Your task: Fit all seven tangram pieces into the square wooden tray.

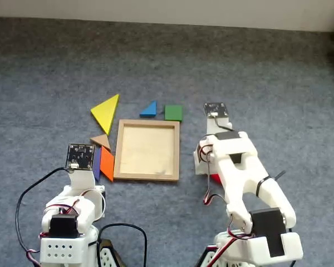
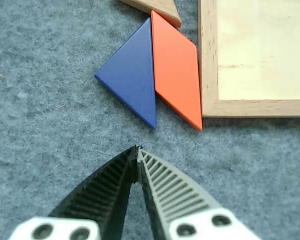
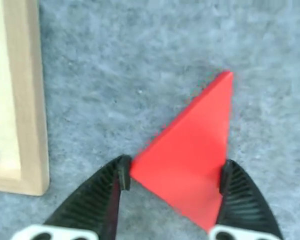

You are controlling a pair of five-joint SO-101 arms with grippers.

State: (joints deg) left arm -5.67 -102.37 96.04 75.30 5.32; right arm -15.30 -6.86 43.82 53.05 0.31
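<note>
The square wooden tray [image 1: 147,122] lies on the grey carpet with nothing in it. Along its left side lie an orange parallelogram [image 2: 176,70], a dark blue triangle [image 2: 132,80] and a tan triangle [image 2: 157,6]. My left gripper [image 2: 137,150] hangs shut just short of the blue triangle's tip, holding nothing. A yellow triangle [image 1: 107,113], a small blue triangle [image 1: 149,109] and a green square [image 1: 173,113] lie by the tray's far edge. Right of the tray, my right gripper [image 3: 174,175] has a finger against each side of the red triangle [image 3: 190,150], which rests on the carpet.
The tray's rim [image 3: 30,100] is a short way from the red triangle. Bare carpet stretches to the right of the right arm [image 1: 239,167] and beyond the far pieces. Cables trail by both arm bases at the near edge.
</note>
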